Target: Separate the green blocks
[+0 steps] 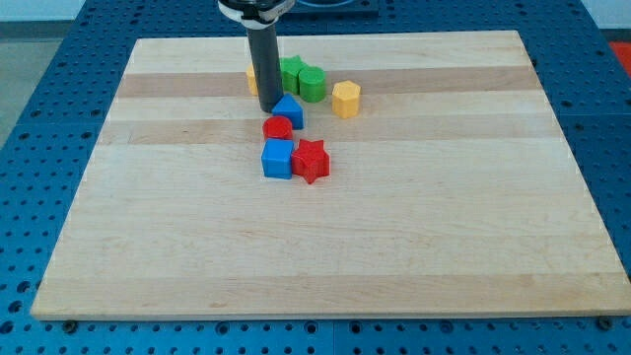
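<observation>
Two green blocks sit together near the view's top centre: a green star-like block point(291, 71) and a green round block point(313, 84) touching its right side. My tip point(269, 106) stands just left of and below them, against the upper left of a blue block with a peaked top point(288, 110). The rod hides most of a yellow block point(252, 81) to the left of the green pair.
A yellow hexagonal block point(346, 100) lies right of the green pair. Below the peaked blue block are a red round block point(278, 128), a blue cube point(278, 158) and a red star point(311, 160). The wooden board point(325, 247) lies on a blue perforated table.
</observation>
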`<state>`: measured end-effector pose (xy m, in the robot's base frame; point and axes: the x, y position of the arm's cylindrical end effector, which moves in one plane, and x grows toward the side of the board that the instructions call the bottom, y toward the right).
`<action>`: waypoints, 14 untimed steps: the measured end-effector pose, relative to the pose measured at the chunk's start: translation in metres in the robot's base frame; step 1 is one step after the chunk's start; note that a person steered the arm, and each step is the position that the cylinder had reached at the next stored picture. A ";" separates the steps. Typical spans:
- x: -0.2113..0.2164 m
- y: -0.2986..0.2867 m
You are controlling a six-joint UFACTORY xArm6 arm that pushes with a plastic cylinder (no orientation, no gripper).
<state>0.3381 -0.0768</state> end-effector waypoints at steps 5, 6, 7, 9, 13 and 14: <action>-0.032 0.076; -0.051 0.080; -0.075 0.076; -0.097 0.044; -0.090 0.041; -0.081 0.038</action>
<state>0.2569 -0.0387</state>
